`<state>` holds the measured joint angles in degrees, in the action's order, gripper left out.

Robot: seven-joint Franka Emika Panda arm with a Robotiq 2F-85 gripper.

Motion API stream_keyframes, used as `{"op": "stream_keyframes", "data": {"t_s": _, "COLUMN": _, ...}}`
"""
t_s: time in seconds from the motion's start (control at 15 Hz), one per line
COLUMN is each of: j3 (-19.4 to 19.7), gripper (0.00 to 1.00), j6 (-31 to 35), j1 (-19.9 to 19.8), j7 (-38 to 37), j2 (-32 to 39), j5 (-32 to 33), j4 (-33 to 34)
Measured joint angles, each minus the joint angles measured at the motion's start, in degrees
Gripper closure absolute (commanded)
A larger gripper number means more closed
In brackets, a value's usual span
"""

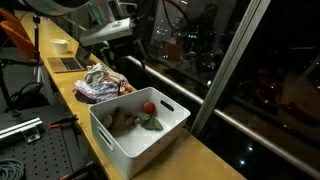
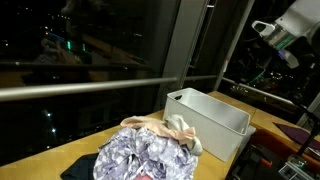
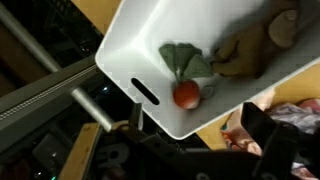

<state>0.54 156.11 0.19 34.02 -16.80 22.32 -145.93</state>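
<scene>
- My hand [image 1: 108, 36] hangs high over the white rectangular plastic bin [image 1: 172, 128], fingers spread wide, gripping nothing.
- The small red round toy with a green leaf [image 3: 186, 94] lies on the bin floor, with a brown plush toy [image 3: 245, 55] just beside it.
- Risk: a round toy could roll off my fingertips, or I might pinch only the leaf.
- The crumpled patterned cloth pile [image 1: 100, 85] sits beside the bin on the wooden bench [image 1: 205, 158]; swinging low there could snag it.

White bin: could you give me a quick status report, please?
Gripper open, empty, above white bin. Red ball, green cloth, brown toy inside. Clothes pile beside, clear.
</scene>
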Motion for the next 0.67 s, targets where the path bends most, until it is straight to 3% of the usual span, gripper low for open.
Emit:
{"op": "stream_keyframes", "data": {"t_s": 0.13, "j3": 2.75, "gripper": 0.00, "j6": 2.56, "j1": 0.39, "j7": 3.24, "j2": 3.43, "j5": -2.24, "j4": 3.84}}
{"op": "stream_keyframes", "data": {"t_s": 0.33, "j3": 5.16, "gripper": 0.00, "j6": 6.22, "j1": 3.86, "j7": 11.48, "j2": 12.32, "j5": -14.41, "j4": 9.30}}
{"op": "stream_keyframes", "data": {"t_s": 0.47, "j3": 5.06, "gripper": 0.00, "j6": 7.37, "j1": 6.54, "j7": 17.31, "j2": 18.82, "j5": -24.15, "j4": 12.77}}
{"op": "stream_keyframes", "data": {"t_s": 0.67, "j3": 2.66, "gripper": 0.00, "j6": 7.31, "j1": 6.85, "j7": 26.25, "j2": 27.04, "j5": -36.38, "j4": 18.36}}
